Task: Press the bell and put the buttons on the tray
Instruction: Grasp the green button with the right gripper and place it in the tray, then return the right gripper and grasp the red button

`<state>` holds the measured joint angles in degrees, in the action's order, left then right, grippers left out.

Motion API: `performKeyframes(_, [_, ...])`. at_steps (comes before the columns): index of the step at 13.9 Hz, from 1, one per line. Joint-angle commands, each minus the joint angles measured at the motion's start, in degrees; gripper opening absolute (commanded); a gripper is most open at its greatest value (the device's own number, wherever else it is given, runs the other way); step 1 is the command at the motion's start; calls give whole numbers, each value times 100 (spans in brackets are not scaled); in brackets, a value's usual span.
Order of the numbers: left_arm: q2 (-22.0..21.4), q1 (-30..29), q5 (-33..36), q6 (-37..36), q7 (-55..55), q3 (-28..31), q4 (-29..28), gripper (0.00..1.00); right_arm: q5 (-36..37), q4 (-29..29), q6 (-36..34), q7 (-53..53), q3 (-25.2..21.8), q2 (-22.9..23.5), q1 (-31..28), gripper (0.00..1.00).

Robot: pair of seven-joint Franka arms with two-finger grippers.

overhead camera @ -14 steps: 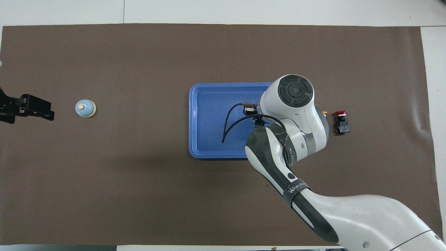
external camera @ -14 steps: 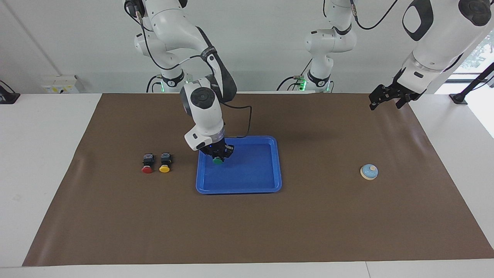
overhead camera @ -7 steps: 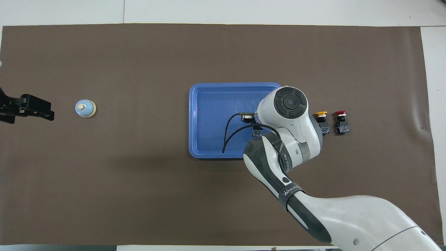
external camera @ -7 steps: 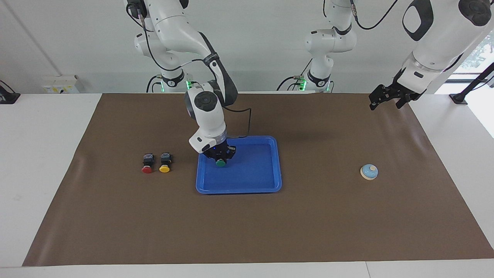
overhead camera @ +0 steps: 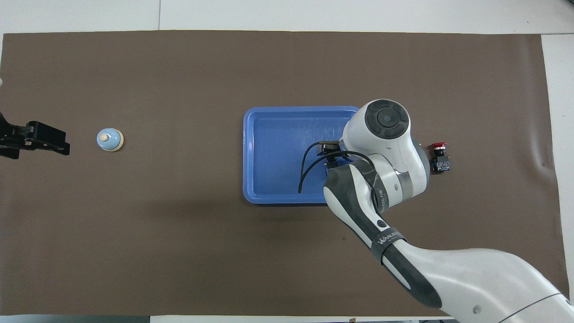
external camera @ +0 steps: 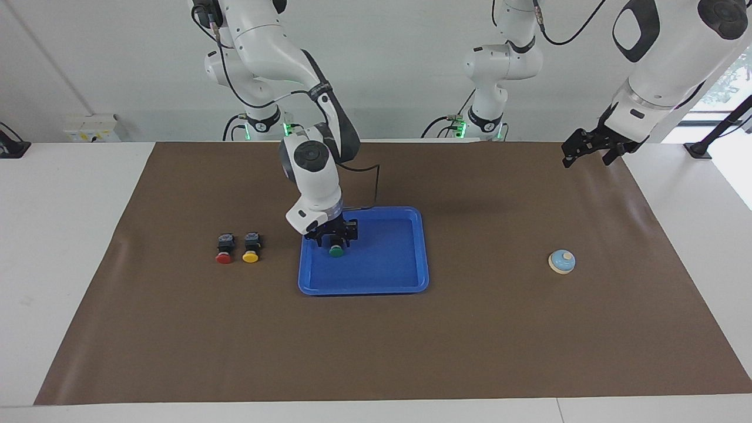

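While right tool [external camera: 335, 234] stands spread over green button [external camera: 336, 251] in tray [external camera: 405, 258] | yellow button [external camera: 251, 255], red button [external camera: 224, 256] at nine o'clock facing | left tool [external camera: 587, 147] spread, waits.

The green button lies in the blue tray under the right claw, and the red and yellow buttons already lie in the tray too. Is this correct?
Not quite. In the facing view the red button and yellow button lie on the mat beside the tray, toward the right arm's end. The green button is in the tray under the right claw.

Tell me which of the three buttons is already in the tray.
The green button; it sits in the blue tray, while red and yellow remain on the mat.
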<state>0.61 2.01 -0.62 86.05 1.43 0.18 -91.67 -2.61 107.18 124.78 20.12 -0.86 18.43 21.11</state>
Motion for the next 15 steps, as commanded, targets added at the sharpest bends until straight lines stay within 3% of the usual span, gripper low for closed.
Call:
performKeyframes(1, [-61,10,0,-71,7,26,-26,100,42,-75,-340,-1523,42,-199,-956,100])
performKeyframes(4, [-61,10,0,-71,7,26,-26,100,94,224,-305,-3273,42,-287,-2081,100])
performKeyframes(6, [-61,10,0,-71,7,26,-26,100,94,329,-332,-3724,42,-348,-2487,100])
performKeyframes(15, [-61,10,0,-71,7,26,-26,100,94,980,-253,-3630,42,-656,-2577,100])
